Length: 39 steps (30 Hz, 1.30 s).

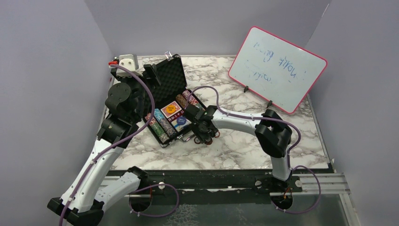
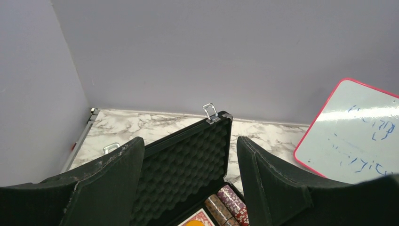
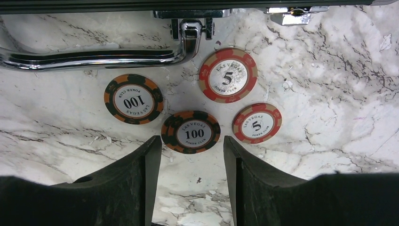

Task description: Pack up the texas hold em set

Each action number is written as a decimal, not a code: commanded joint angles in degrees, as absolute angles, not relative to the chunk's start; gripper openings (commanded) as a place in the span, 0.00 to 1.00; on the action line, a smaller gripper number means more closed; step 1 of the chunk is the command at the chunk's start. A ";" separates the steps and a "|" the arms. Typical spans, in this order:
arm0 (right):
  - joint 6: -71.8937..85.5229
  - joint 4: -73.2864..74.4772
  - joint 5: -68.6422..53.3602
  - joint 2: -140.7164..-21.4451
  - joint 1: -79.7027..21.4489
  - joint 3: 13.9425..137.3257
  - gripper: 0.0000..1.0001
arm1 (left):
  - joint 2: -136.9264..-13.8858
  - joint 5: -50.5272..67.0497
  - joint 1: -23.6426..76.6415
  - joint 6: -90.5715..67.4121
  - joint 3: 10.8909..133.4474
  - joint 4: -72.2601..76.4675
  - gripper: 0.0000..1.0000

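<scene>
The right gripper [image 1: 205, 137] is spread, empty, over four loose chips [image 3: 190, 132] lying on the table [image 1: 244, 146] just beside the handle [image 3: 94, 54] of the open case [image 1: 162, 137]. Farther left, the left gripper [image 2: 188, 150] is spread by the raised lid [image 1: 170, 82], with nothing pinched.

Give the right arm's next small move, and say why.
Probably lower the open right gripper and nudge forward to straddle the nearer 100 chip: it lies loose on the marble just ahead of its jaws, outside the case near its handle.

5 chips [image 3: 228, 75] red-tan striped; 100 chips [image 3: 134, 99] orange-black striped; whiteboard [image 1: 277, 68] pink-framed.
</scene>
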<state>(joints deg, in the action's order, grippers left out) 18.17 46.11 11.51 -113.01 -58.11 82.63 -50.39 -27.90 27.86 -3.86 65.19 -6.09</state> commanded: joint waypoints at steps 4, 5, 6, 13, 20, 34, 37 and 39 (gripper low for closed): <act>17.02 45.70 8.93 -111.32 -58.00 84.51 0.59 | -50.32 -29.31 27.86 -3.87 65.01 -4.67 0.75; 16.60 45.69 8.35 -111.28 -57.99 84.89 0.59 | -50.36 -29.27 27.86 -3.87 65.00 -4.64 0.74; 16.06 45.39 7.59 -111.20 -58.01 85.20 0.59 | -50.40 -29.27 27.86 -3.87 65.08 -4.53 0.74; 12.62 41.92 4.92 -112.47 -58.69 86.17 0.59 | -50.46 -29.36 27.86 -3.54 65.47 -4.17 0.74; 12.13 40.37 4.68 -115.82 -59.52 88.14 0.59 | -50.66 -29.77 27.87 -3.17 65.50 -4.17 0.75; 11.45 38.58 3.92 -119.55 -60.02 87.64 0.58 | -50.53 -30.50 27.86 -2.25 64.94 -3.03 0.74; 11.41 38.02 3.57 -120.24 -60.03 87.03 0.57 | -50.73 -30.59 27.87 -1.90 64.93 -2.75 0.74; 11.64 38.19 3.45 -120.74 -60.03 86.78 0.53 | -50.86 -30.59 27.86 -1.70 64.94 -2.61 0.74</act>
